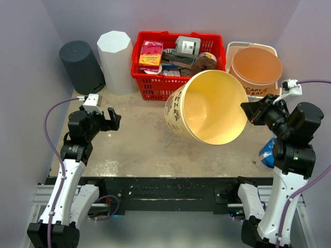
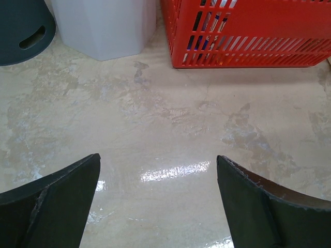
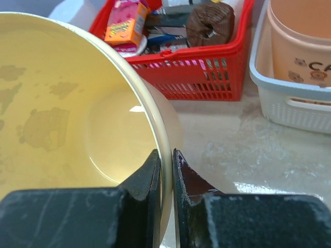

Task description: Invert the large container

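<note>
Large container point(image 1: 207, 106): probably light, stiff, kinda slick plastic. Pinched at the 3 o'clock rim by right claw point(image 3: 166, 155); left claw point(image 2: 158, 160) gaping wide, empty.

Overhead camera looks down from high above the front of the table point(image 1: 139, 150). Both wrist cameras sit low and close, facing forward; all three views share the red basket point(image 1: 155, 82).

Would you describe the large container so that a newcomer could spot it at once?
Find the red basket at the back of the table. In front of it is the large container, pale yellow, tipped with its mouth toward the camera. Unlike the upright orange tub nearby, it is held by its rim in the right gripper.
</note>
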You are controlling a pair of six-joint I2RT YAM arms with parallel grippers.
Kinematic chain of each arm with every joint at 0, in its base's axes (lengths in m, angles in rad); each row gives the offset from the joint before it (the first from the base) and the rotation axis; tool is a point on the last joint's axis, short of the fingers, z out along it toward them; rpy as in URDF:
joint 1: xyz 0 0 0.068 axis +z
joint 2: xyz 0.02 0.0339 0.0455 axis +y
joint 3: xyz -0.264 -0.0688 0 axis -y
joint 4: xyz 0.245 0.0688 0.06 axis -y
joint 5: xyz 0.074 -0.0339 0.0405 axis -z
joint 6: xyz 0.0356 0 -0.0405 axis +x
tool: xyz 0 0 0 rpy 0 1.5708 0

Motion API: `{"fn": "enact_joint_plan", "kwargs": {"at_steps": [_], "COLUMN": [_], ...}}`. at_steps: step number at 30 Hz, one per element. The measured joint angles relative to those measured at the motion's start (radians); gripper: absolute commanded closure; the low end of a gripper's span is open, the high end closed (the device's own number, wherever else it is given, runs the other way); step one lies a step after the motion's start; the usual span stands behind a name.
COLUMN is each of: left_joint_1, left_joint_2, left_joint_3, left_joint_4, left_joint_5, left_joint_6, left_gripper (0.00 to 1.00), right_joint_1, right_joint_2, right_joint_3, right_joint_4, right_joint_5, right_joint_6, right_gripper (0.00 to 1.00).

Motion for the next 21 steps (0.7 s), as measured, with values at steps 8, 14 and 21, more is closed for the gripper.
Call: {"fn": "enact_joint_plan", "kwargs": {"at_steps": [8,14,21], "left_joint_1": [0.001,0.001,0.001], "left_joint_2": [0.011,0.027,0.029], "left_joint_3": [-0.003,-0.003,-0.006], "left_joint_4": [0.018,0.026,0.029], "left_joint_5": [0.064,0.120,0.151], "left_joint_6": [-0.001,-0.001,-0.001], "left_gripper": [0.02,0.02,0.02], "right_joint_1": [0.000,0.003,0.028], "right_joint_2": [0.042,0.044,0.079], "right_joint_3": [-0.033,-0.033,-0.032], "right_joint_4": [-0.086,-0.126,-0.158], "right_joint_5": [0.123,0.243,0.342], "right_joint_6": [-0.060,-0.088,-0.106], "right_gripper": [1.00,1.00,1.00]}}
